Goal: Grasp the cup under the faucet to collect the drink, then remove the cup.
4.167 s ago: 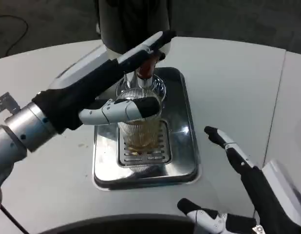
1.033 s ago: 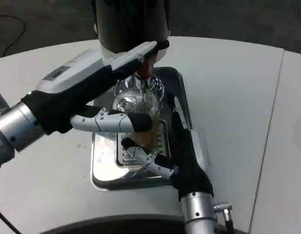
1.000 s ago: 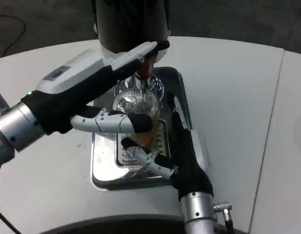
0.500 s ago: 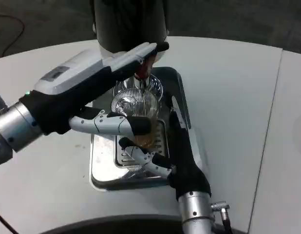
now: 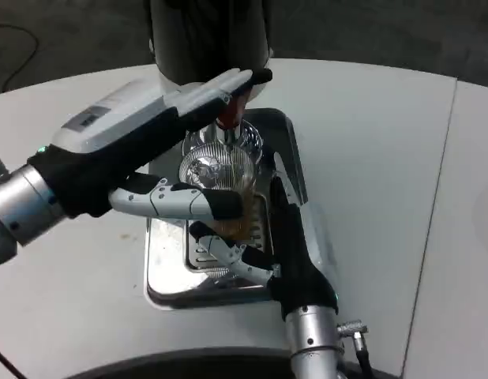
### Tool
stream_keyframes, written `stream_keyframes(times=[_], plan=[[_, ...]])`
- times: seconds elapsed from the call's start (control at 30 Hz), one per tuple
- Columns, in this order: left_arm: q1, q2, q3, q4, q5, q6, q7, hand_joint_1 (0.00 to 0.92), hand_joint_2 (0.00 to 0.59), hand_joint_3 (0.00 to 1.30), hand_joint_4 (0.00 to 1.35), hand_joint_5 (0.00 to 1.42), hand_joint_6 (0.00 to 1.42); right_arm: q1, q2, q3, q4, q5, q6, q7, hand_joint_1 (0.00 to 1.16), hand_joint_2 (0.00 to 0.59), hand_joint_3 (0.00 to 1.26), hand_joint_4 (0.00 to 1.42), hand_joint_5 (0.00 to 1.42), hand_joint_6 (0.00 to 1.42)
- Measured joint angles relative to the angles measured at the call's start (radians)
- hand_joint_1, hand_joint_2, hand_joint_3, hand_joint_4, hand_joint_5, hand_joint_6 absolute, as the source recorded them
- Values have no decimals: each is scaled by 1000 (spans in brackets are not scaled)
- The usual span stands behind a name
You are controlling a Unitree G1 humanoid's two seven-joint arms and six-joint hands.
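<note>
The left hand point(image 5: 169, 158) reaches in from the left, one finger up by the faucet point(image 5: 228, 118) handle and the lower ones open in front of the cup point(image 5: 220, 189). The right hand point(image 5: 264, 237) comes up from below, fingers open around the cup, not yet closed on it. So neither grips it. The cup's ribbed clear glass, amber drink inside, sitting on the metal drip tray point(image 5: 169, 276) right under the faucet.

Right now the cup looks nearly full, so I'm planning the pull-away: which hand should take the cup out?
Probably the right hand: its fingers are open around the cup on the drip tray, while the left hand reaches up at the faucet.
</note>
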Motion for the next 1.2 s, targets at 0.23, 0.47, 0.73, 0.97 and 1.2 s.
stream_keyframes(times=[0.23,0.47,0.73,0.97,1.2], plan=[[0,0,0,0,0,0,3,0,56,56,2,115,60,-1,0,5,-3,-16,11,-9,715,165,24,52,39,80],[0,0,0,0,0,0,6,0,56,56,2,115,60,-40,-3,5,37,-16,20,-21,712,169,23,52,50,67],[0,0,0,0,0,0,10,0,56,56,2,115,60,-65,-5,5,41,-15,20,-29,711,161,29,52,60,77],[0,0,-1,0,0,0,13,0,56,64,3,115,58,-65,-5,10,40,-14,20,-29,706,164,32,60,66,79],[0,0,-1,0,0,0,14,0,56,66,10,115,58,-67,-5,14,63,-11,20,-29,703,165,33,77,92,95]])
